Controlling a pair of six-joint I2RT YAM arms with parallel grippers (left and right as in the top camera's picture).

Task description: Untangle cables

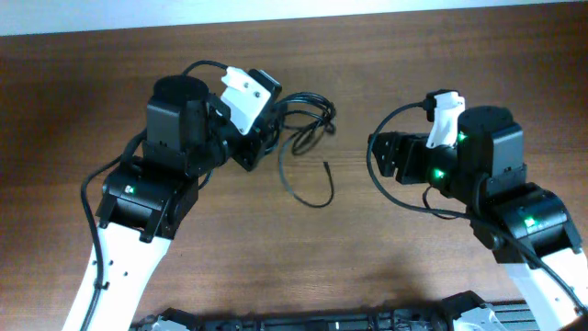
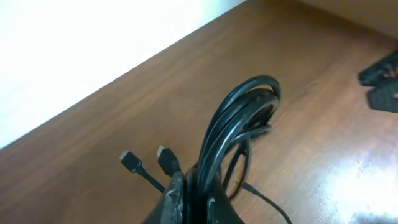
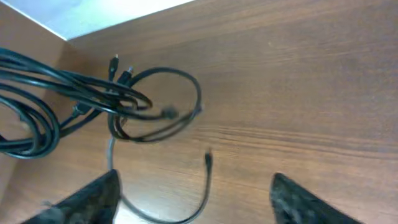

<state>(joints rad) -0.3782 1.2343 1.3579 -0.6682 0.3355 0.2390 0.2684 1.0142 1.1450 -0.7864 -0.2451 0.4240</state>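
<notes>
At the back-center of the dark wood tabletop (image 1: 276, 267) are the cables (image 1: 303, 115): a looped bundle just beside the left arm (image 1: 175, 129), w/ the right arm (image 1: 487, 156) well apart on the other side. Left jaws are clamped on the bundle at its base; right jaws stand wide, holding nothing. Step in hand, prob.: work one strand free. To do it well, hold the left grip firm as an anchor, bring the right jaws in low over the loose cord (image 1: 308, 203) that curves out toward the front, and nip it close to its free end (image 3: 208, 158), not mid-loop, so it slides out vs. tightening the tangle. Pull slow, away from the bundle; ease off if loops bunch. Looks: thin, glossy black cords, several loops stacked together and arching up from the left grip, strands crossing. Two small plugs (image 2: 168, 158) stick out beside the left jaws; whether they touch the tabletop, can't tell.
</notes>
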